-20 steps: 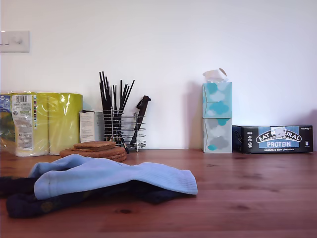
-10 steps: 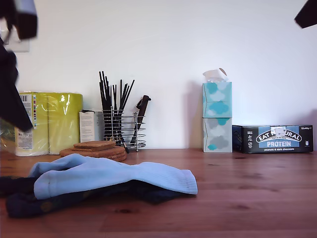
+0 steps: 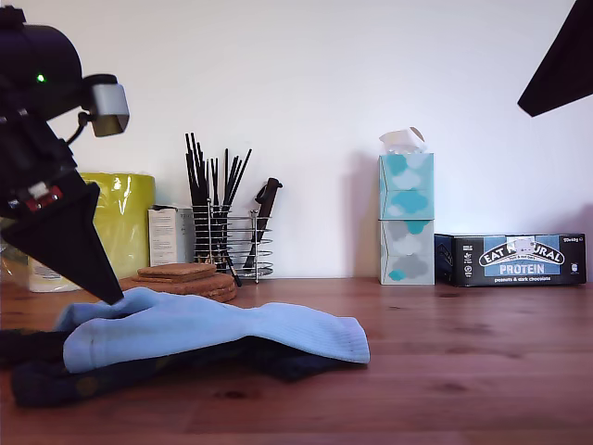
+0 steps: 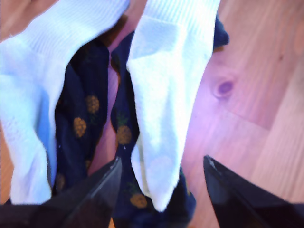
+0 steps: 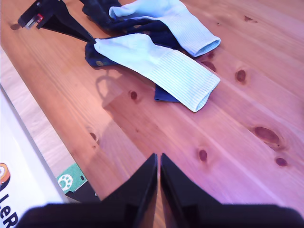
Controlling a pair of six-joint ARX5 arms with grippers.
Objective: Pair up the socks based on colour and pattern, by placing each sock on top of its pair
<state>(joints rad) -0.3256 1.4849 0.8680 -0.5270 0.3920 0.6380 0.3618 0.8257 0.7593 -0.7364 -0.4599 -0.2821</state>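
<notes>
Socks [image 4: 161, 95] lie heaped, so we lower our spread first gripper [image 4: 159, 190] astride one blue toe only, while our second gripper [image 5: 158, 183] hangs clenched.

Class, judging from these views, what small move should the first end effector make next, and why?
Probably lower my first end effector, open, onto the toe of the nearer light blue sock and close. That sock lies over the dotted navy socks, apart from the other light blue sock, so nothing is paired yet.

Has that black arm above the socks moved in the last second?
Yes. My first gripper came down into the exterior view, past the yellow paper-towel pack, toward the light blue socks.
</notes>
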